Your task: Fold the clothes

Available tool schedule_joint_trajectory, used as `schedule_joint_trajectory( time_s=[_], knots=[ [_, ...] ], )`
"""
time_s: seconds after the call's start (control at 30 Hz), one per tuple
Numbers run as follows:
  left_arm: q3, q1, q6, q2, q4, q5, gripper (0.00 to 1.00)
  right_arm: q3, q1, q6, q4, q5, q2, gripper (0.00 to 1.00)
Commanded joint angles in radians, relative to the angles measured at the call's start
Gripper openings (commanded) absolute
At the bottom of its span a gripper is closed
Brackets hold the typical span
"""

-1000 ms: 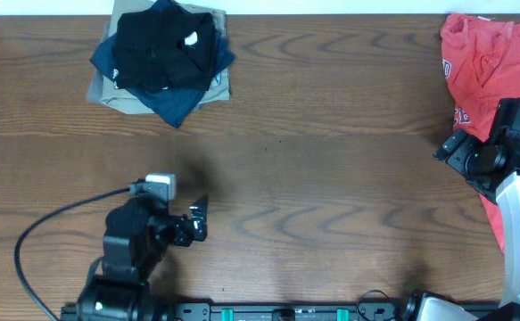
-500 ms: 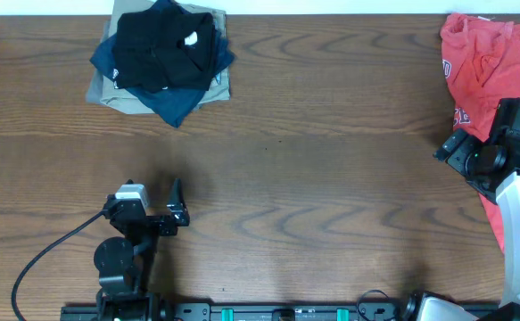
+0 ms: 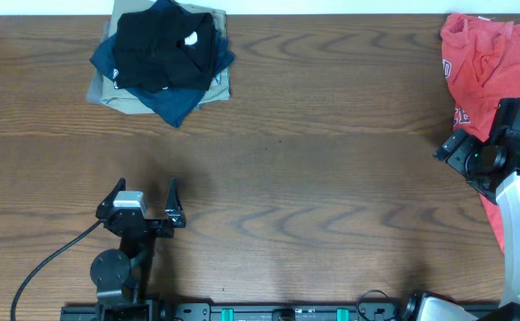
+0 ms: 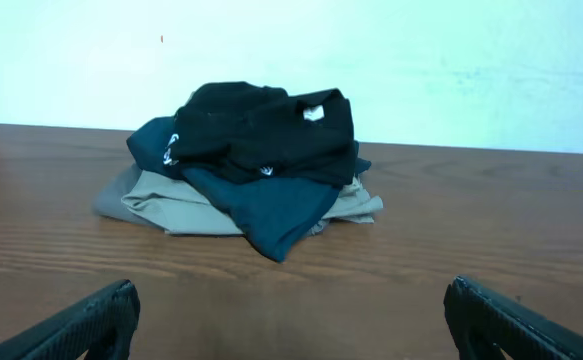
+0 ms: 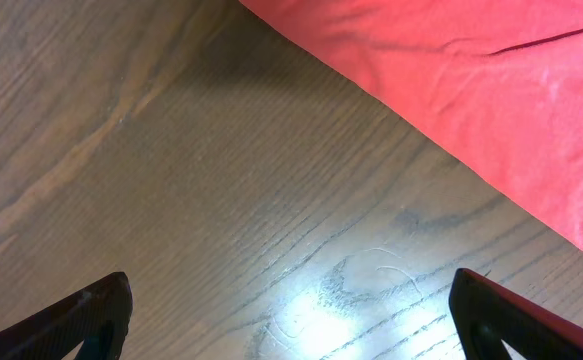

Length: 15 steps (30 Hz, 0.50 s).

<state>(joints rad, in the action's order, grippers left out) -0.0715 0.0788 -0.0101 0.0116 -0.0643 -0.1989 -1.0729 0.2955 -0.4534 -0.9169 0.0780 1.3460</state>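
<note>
The black T-shirt [image 3: 160, 46] lies roughly folded on top of a stack at the table's far left, a small white mark near its collar. In the left wrist view the T-shirt [image 4: 266, 122] sits ahead in the distance. My left gripper [image 3: 144, 190] is open and empty near the front left, well short of the stack; its fingertips frame bare wood in the left wrist view [image 4: 291, 320]. My right gripper [image 3: 449, 147] hangs at the right edge, and the right wrist view [image 5: 291, 315] shows it open and empty over bare wood.
Under the T-shirt lie a navy folded garment [image 3: 177, 100] [image 4: 271, 205] and a khaki-tan folded garment [image 3: 108, 91] [image 4: 161, 200]. A crumpled red garment [image 3: 484, 62] [image 5: 471, 80] lies at the far right beside my right arm. A pale wall stands behind the table.
My left gripper has shifted slightly to the left and turned to face the clothes stack, with both fingers now spread. The right arm and the garments have not moved.
</note>
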Motion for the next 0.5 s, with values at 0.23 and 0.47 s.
schedule_joint_trajectory(
  time_s=[0.23,0.47],
  knots=[
    [0.068,0.006,0.061,-0.01,0.016,0.008,0.98,-0.006,0.005,0.006,0.0,0.0,-0.009,0.99],
    [0.068,0.006,0.058,-0.01,0.013,0.008,0.98,-0.006,0.005,0.006,0.0,0.0,-0.009,0.99]
  ],
)
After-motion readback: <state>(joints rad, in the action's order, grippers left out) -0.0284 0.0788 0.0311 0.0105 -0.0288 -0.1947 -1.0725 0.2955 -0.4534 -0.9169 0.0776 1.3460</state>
